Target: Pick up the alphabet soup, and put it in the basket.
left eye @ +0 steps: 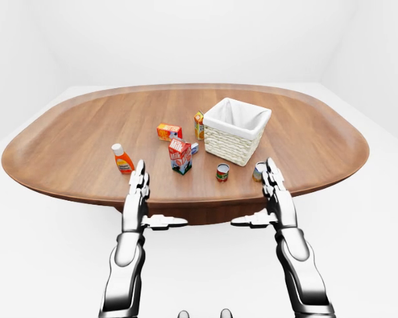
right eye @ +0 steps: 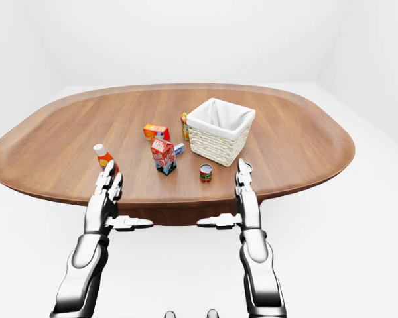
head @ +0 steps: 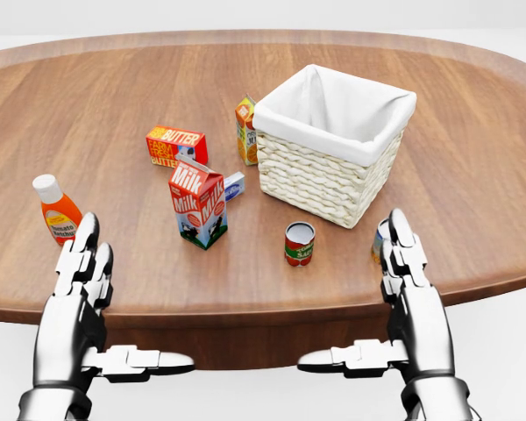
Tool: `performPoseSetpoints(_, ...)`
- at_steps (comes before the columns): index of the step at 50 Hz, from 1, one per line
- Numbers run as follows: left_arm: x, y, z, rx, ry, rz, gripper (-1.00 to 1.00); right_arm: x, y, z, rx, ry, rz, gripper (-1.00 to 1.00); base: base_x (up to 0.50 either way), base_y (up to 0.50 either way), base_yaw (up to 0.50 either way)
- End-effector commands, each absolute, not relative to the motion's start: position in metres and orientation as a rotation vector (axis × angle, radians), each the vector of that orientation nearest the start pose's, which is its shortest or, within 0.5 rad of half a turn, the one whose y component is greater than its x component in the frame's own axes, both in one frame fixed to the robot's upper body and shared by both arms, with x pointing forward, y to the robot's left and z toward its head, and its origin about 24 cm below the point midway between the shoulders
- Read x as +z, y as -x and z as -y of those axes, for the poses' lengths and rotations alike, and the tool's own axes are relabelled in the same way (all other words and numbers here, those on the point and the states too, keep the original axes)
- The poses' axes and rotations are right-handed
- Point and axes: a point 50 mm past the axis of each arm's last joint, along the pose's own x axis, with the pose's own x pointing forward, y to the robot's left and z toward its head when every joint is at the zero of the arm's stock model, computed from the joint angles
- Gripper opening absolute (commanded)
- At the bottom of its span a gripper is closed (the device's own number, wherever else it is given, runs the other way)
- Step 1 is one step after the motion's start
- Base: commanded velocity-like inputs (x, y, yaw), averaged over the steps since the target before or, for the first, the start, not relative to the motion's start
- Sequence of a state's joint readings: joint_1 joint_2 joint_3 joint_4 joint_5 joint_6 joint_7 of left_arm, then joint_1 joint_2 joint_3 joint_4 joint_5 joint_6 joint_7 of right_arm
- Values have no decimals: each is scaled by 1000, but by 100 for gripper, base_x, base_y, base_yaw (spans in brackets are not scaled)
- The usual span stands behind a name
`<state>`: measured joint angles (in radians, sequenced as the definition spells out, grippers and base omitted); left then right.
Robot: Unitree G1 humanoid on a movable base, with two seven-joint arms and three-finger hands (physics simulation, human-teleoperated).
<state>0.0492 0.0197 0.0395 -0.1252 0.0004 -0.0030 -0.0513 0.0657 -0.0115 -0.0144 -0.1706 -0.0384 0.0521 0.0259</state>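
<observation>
Head view | cans: 2, alphabet soup [head: 299, 243] | basket [head: 331, 143]: 1 | left hand [head: 83, 298], right hand [head: 408, 294]: both spread, empty

Two cans [head: 299, 243], three cartons [head: 197, 203], one bottle [head: 56, 210], one basket [head: 333, 145].

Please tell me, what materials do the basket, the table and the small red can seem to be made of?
The basket looks like pale woven wicker, from its braided rows, with a white cloth lining folded over its rim. The table appears to be brown wood with a smooth satin finish: grain lines run along it. The red can seems to be metal with a printed label and a pale flat lid.
</observation>
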Motion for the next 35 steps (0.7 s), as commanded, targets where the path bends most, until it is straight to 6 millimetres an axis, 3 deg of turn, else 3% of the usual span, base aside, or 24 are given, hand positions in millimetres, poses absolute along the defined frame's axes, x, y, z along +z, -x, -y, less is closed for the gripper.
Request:
performPoseSetpoints(1, 86, -231, -165, 21, -60, 174, 100, 82, -232, 159, -22, 79, 122, 100, 0, 0, 0)
performPoseSetpoints(12, 99, -222, -163, 13, -65, 220, 100, 93, -227, 161, -31, 104, 167, 100, 0, 0, 0)
performPoseSetpoints(29, 102, -219, -164, 10, -69, 249, 100, 101, -223, 162, -35, 100, 201, 100, 0, 0, 0)
performPoseSetpoints(35, 100, -221, -165, 0, -46, 238, 100, 99, -224, 160, -29, 105, 192, 100, 0, -32, 0)
